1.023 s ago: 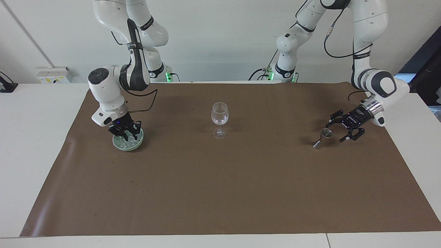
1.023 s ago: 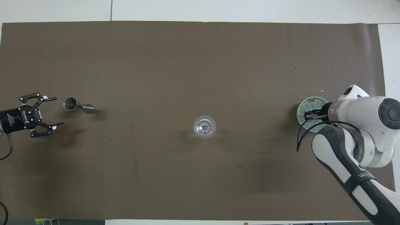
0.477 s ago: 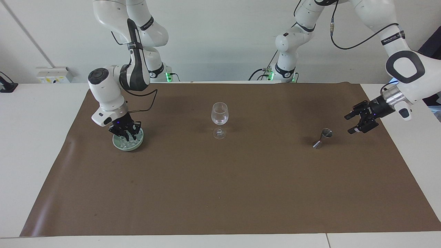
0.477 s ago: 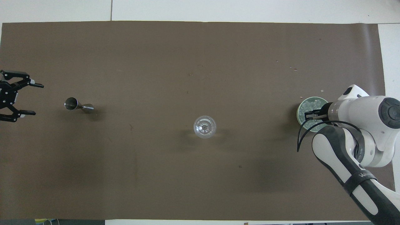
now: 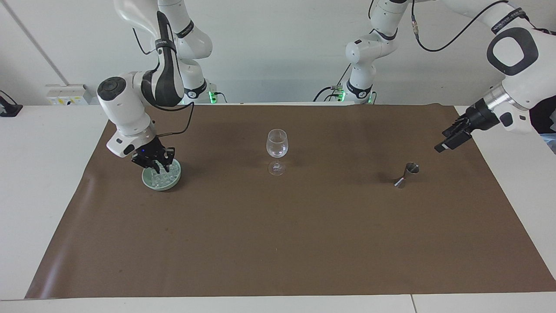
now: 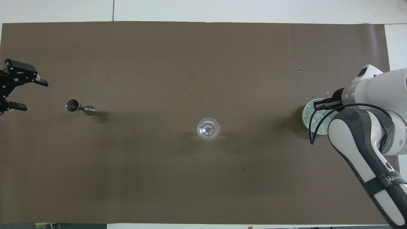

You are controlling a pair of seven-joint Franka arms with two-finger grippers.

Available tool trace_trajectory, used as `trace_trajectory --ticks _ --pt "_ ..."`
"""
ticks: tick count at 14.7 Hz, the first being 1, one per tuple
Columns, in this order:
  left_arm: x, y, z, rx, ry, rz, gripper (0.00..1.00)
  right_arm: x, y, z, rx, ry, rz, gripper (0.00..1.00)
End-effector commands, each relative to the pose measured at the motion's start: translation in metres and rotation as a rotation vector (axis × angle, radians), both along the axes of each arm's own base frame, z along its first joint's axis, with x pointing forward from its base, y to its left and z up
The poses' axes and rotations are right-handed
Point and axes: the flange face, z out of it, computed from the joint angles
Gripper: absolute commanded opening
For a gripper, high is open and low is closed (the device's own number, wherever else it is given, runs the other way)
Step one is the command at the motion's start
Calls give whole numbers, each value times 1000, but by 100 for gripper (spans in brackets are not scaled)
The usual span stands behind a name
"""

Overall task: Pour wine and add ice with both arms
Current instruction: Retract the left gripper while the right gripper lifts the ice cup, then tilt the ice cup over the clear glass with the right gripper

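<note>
Hidden: right arm's forearm covers part of the green bowl [image 6: 306, 115] overhead; whether the right hand [image 5: 155, 163] pinches an ice cube cannot be told
Room: brown mat [image 5: 278, 243] bare around wine glass [image 5: 276, 145]
Right hand: partly closed, just over the ice [image 5: 167, 177] in the bowl
Left hand: [image 5: 451, 140] spread, raised over the mat's edge, jigger [image 5: 407, 173] nearby

ice [image 5: 164, 175] in bowl [image 5: 150, 181], glass [image 5: 276, 148] between bowl and jigger [image 5: 406, 174]

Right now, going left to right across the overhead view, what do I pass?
Left gripper, open, at the view's edge → metal jigger → wine glass → pale green bowl of ice, with the right gripper, partly closed, over it.
</note>
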Motion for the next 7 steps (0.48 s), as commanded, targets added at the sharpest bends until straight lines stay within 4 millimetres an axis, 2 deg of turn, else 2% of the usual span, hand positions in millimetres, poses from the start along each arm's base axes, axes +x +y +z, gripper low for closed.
trace_trajectory --ticks 1,3,4,6,7 --pt "-11 -29 13 67 -36 -159 100 23 63 50 -38 26 -41 0" --pt "-8 -55 19 151 -78 -316 100 38 131 101 -38 49 -102 0" --pt "-4 -65 24 164 -111 -383 100 41 152 119 -32 44 -133 0" --pt "1 -69 40 173 -155 -429 100 34 208 131 -2 20 -157 0" --pt "2 -69 42 176 -161 -449 100 30 225 131 5 11 -173 0"
